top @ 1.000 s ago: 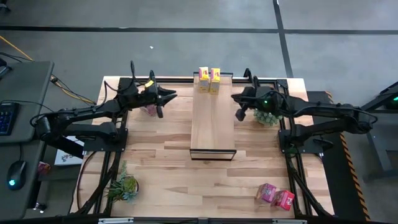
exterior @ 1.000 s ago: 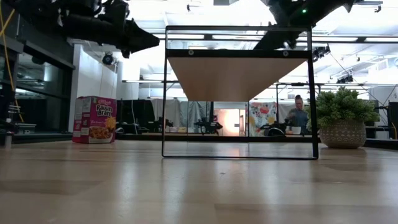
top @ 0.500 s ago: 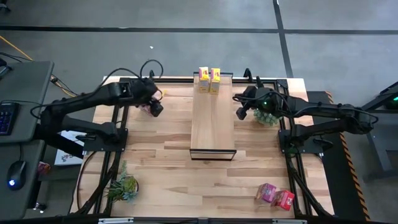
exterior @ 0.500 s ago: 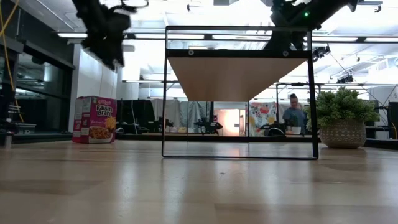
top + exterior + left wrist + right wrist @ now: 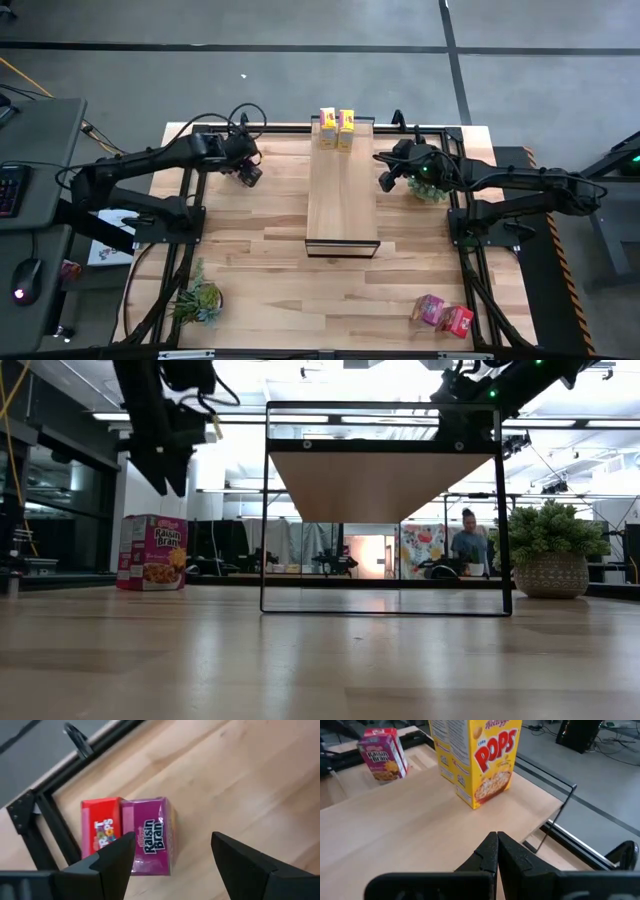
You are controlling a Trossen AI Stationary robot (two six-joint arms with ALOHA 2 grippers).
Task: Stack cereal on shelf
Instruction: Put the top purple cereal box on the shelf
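Two yellow cereal boxes (image 5: 337, 129) stand on their bases at the far end of the shelf (image 5: 342, 195); both show at the top of the right wrist view. A magenta box (image 5: 152, 837) and a red box (image 5: 102, 832) stand side by side on the table at its far left. My left gripper (image 5: 172, 852) hangs open above them, pointing down, touching neither. The magenta box (image 5: 152, 552) also shows in the low view. My right gripper (image 5: 497, 851) is shut and holds nothing, hovering at the shelf's right side (image 5: 387, 182). A pink and a red box (image 5: 442, 314) lie near the table's front right.
A potted plant (image 5: 430, 186) stands right of the shelf under my right arm, another (image 5: 200, 300) at the near left. Black frame rails (image 5: 47, 815) run along the table's edges by the boxes. A person (image 5: 466, 545) shows in the room beyond.
My left gripper has tipped from pointing level toward the shelf to pointing down over the magenta and red boxes, drawing back a little toward the table's left, and it has opened. The boxes have stayed where they were.
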